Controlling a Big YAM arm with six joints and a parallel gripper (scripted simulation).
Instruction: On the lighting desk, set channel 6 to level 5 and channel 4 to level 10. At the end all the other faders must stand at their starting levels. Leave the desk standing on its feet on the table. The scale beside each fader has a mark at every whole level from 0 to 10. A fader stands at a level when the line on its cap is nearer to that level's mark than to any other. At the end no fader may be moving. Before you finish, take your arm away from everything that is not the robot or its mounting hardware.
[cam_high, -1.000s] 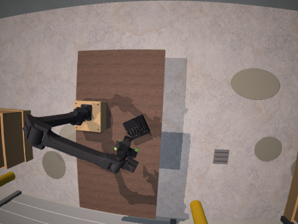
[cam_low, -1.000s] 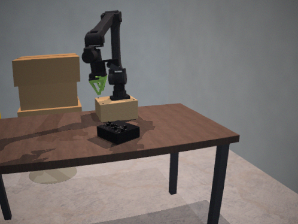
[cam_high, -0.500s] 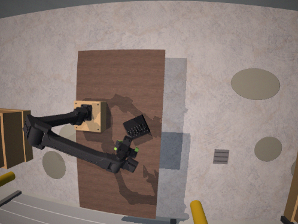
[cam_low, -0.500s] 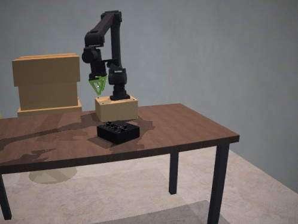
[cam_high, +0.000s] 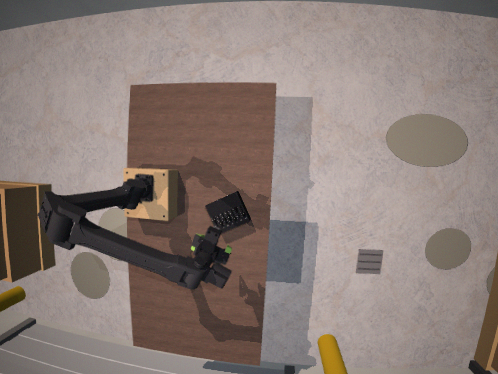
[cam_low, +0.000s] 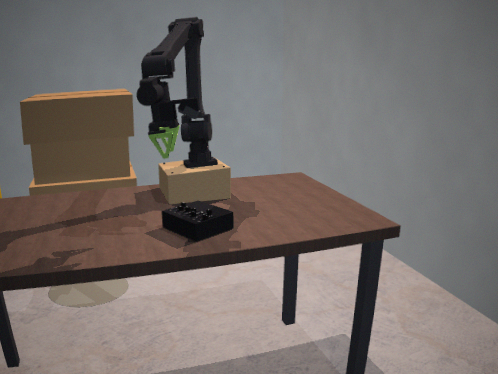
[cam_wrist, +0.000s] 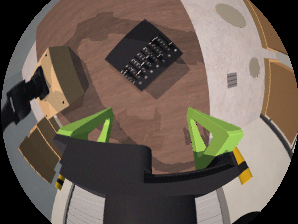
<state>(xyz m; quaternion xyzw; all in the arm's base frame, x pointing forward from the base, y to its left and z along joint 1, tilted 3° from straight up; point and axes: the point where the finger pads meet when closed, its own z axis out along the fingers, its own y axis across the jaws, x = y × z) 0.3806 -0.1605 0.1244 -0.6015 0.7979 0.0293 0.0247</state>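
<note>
At the far left of the top view a stack of cardboard boxes (cam_high: 20, 230) stands on the floor, apart from the table's left edge. The arm's elbow (cam_high: 55, 220) reaches out over that gap, above the boxes' near side. The wooden table (cam_high: 165, 125) runs as a long strip; its far third lies bare of objects, and so does the near end below the arm. The arm's wooden base block (cam_high: 167, 200) sits at the left edge, about halfway along.

From the base the forearm crosses back over the table to the gripper (cam_high: 212, 247), which hangs in the air well above the wood. Its green fingers stand spread as wide as they go, with nothing between them. In the exterior view the gripper (cam_low: 164, 142) is high, level with the base's upper part, and the lighting desk lies far below it.

The lighting desk (cam_high: 230, 211) rests just beyond the gripper in the top view, between the base block and the table's right edge, close to that edge and turned at an angle to it. It is a low black box standing flat on the table (cam_low: 300, 210). A row of small fader caps (cam_wrist: 143, 59) shows on its top face; their levels and scale marks are too small to read. Right of the table the floor is open, with a small grate (cam_high: 369, 261).
</note>
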